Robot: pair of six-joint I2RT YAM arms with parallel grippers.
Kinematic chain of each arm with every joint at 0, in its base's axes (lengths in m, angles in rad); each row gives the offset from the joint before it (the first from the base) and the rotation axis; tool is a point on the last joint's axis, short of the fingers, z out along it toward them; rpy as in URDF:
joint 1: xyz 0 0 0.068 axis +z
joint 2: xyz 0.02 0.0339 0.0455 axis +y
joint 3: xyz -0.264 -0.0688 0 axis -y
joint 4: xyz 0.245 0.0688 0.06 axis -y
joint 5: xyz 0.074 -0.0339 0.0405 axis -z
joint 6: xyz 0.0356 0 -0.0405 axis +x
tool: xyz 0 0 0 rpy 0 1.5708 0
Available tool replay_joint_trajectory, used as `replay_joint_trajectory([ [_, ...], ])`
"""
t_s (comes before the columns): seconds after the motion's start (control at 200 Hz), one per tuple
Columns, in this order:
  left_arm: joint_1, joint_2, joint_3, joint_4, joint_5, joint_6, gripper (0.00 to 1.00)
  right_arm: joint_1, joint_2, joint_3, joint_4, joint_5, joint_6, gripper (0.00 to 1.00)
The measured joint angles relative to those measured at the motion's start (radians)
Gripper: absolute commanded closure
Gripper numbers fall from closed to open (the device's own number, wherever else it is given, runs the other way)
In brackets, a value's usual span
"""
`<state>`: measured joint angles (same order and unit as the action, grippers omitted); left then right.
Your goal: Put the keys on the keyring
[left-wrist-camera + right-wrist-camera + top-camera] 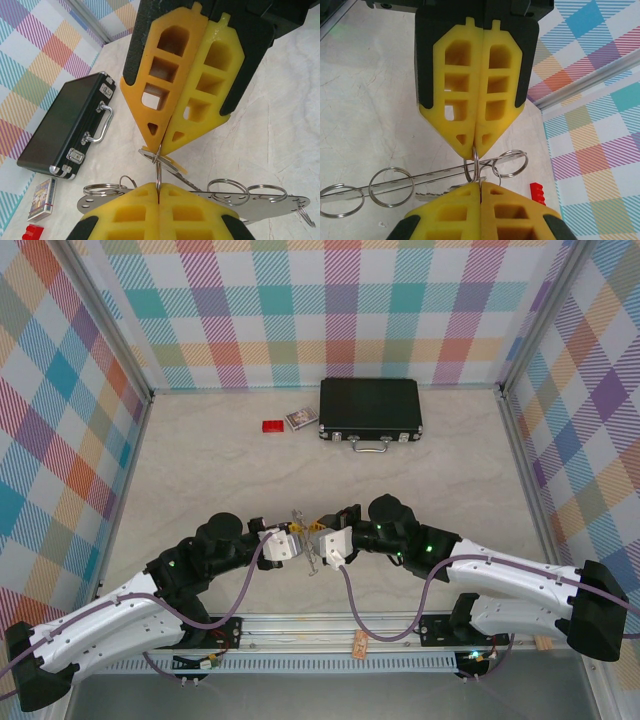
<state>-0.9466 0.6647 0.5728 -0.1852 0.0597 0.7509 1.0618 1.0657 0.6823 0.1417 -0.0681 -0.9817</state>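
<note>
The keyring [158,172] is a thin grey metal loop, seen edge-on and stretched between both grippers well above the table. My left gripper [158,189] is shut on its near end, and the right gripper [160,146] is shut on the far end. A key with a yellow-orange head [176,167] hangs at the right gripper's tips, touching the loop. In the right wrist view the right gripper [480,184] and left gripper [475,146] pinch the same keyring [476,162]. The plain silver key [427,195] lies just left of the right fingers. From above, the left gripper [297,542] and right gripper [318,542] meet tip to tip.
A flat silver strip [270,206] with holes and several split rings hangs in the air between the grippers. At the back stand a black case [370,408] with a silver handle, a small card box [301,418] and a red block [272,426].
</note>
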Motion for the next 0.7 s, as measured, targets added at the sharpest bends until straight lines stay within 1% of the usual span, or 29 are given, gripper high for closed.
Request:
replay_joint_trajectory([
  [0.7, 0.0, 0.023, 0.002, -0.001, 0.01, -0.003, 1.0, 0.007, 0.006, 0.0, 0.008, -0.001, 0.0, 1.0],
])
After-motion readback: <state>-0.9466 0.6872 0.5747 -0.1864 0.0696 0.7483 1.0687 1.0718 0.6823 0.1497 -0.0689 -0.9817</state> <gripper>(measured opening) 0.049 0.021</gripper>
